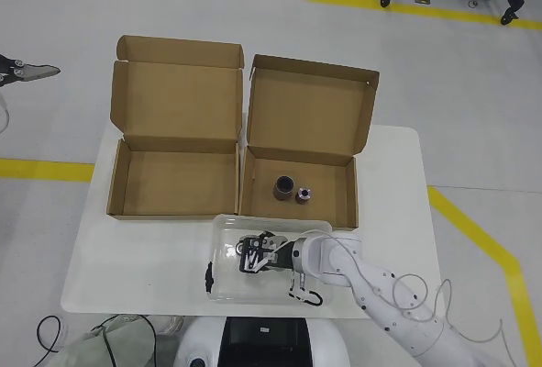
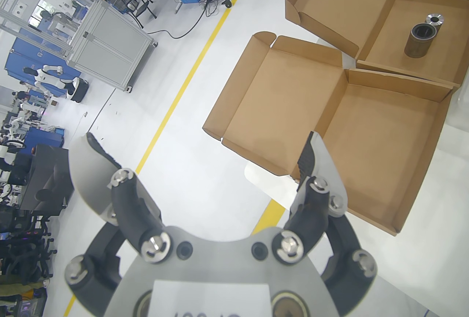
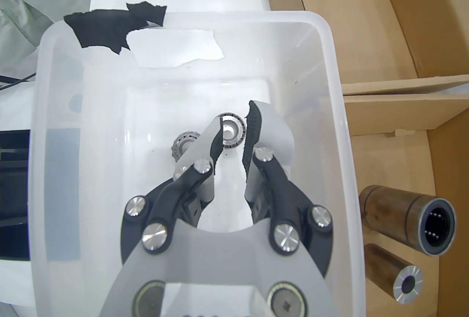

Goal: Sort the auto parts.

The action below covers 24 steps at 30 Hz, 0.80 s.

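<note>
The right claw (image 3: pixel 234 131) is down inside a clear plastic bin (image 3: pixel 331 84) on a white desk (image 1: pixel 133 266), its two ribbed fingers nearly closed above a small silver roller bearing (image 3: pixel 231 126). A second bearing (image 3: pixel 184 143) lies just beside the claw, partly hidden behind one finger. Past the bin's wall from the claw stands an open cardboard box (image 1: pixel 344 197) holding two brown cylindrical bushings (image 3: pixel 403 217), with a second open box (image 1: pixel 174 183) just beyond it. The left claw (image 2: pixel 200 141) hangs spread wide off the desk's side, above the floor. Once the bearing is gripped, the lift should probably go straight up, grip kept square, so the neighbouring bearing is not nudged and the bin's rim is cleared.
</note>
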Motion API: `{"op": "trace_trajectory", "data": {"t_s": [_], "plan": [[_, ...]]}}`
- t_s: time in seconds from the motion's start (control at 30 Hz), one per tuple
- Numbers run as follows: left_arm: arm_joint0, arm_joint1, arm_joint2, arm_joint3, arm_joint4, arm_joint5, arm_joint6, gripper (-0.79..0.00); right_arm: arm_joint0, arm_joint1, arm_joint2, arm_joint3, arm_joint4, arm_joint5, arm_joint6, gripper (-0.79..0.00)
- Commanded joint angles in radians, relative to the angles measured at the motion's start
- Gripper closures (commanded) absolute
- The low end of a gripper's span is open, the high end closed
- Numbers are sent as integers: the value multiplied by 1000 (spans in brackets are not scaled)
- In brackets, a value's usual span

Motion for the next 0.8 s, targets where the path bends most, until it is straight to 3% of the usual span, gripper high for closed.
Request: {"op": "trace_trajectory", "data": {"t_s": [0.0, 0.13, 0.23, 0.27, 0.77], "plan": [[0, 0, 0, 0, 0, 0, 0, -785, 0, 0, 0, 0, 0, 0, 0, -102], [0, 0, 0, 0, 0, 0, 0, -785, 0, 0, 0, 0, 0, 0, 0, -249], [0, 0, 0, 0, 0, 0, 0, -785, 0, 0, 0, 0, 0, 0, 0, -262], [0, 0, 0, 0, 0, 0, 0, -785, -4, 0, 0, 1, -2, 7, -1, -323], [0, 0, 0, 0, 0, 0, 0, -785, 13, -20, -33, 70, -18, 54, 22, -271]]}}
